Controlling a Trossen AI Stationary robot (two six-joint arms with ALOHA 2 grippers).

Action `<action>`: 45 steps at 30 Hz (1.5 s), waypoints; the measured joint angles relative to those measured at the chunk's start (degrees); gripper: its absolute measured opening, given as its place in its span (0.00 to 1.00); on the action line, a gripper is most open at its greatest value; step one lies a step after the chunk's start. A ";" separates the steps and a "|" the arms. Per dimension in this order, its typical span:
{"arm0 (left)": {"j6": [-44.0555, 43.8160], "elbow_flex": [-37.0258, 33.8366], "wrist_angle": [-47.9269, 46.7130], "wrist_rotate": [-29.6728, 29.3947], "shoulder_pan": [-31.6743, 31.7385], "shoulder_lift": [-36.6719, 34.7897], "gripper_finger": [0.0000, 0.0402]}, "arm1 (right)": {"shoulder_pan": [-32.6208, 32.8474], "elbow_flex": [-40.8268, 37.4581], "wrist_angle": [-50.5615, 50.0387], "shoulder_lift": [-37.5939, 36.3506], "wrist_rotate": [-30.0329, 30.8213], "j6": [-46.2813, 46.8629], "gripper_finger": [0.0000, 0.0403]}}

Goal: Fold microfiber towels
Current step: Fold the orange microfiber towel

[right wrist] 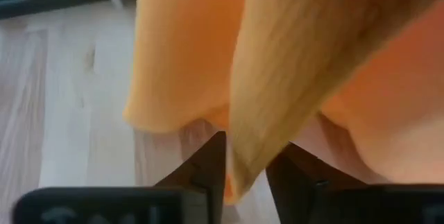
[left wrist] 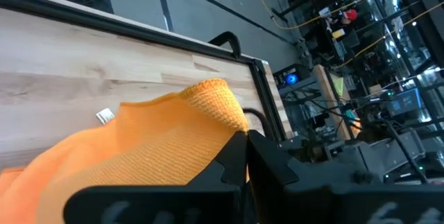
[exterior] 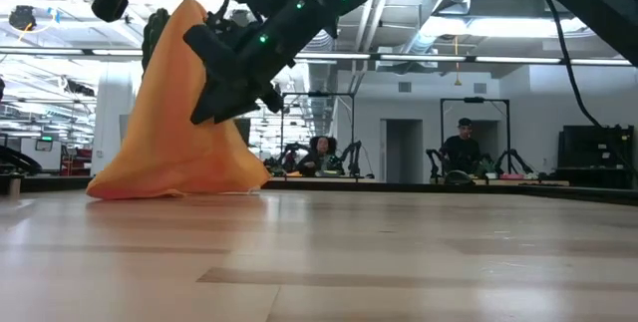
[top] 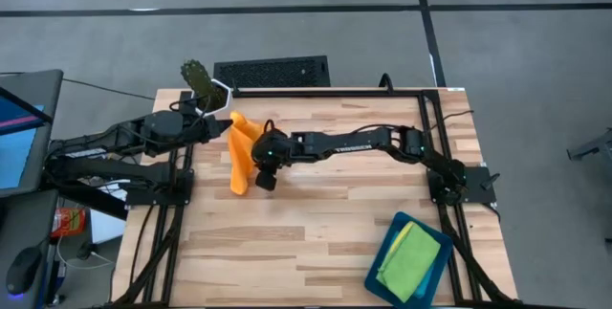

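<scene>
The orange towel [top: 239, 152] is lifted at the left rear of the worktop [top: 316, 223], its lower edge resting on the wood. The left hand [left wrist: 244, 156] is clamped tight on one upper corner. The right hand [right wrist: 246, 161] has a hanging fold of the same towel between its fingers, which stand narrowly apart around the cloth. No finished fold is visible on this towel; judged from its draped shape, folding is at an early stage. In the dark teal tray [top: 381, 273] at the front right corner lie a green towel [top: 409, 263] and a light blue towel [top: 392, 247]. A yellow towel's edge can be made out beside the green one.
</scene>
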 joint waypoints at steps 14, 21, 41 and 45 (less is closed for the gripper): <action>0.20 -0.02 2.48 0.29 0.00 0.02 0.00 | -0.78 -0.07 -0.06 3.15 -3.45 0.03 0.03; 1.19 -0.02 2.57 -0.97 -0.02 0.00 0.00 | -1.22 0.06 -3.56 -1.35 -1.12 -2.30 0.02; 2.57 -0.02 2.70 -1.80 -0.01 0.02 0.00 | -3.87 0.03 -7.57 -1.09 -2.16 1.23 0.59; 2.59 -0.02 2.70 -2.47 -0.01 0.02 0.00 | -4.12 0.03 -6.24 -1.09 -3.50 0.60 0.59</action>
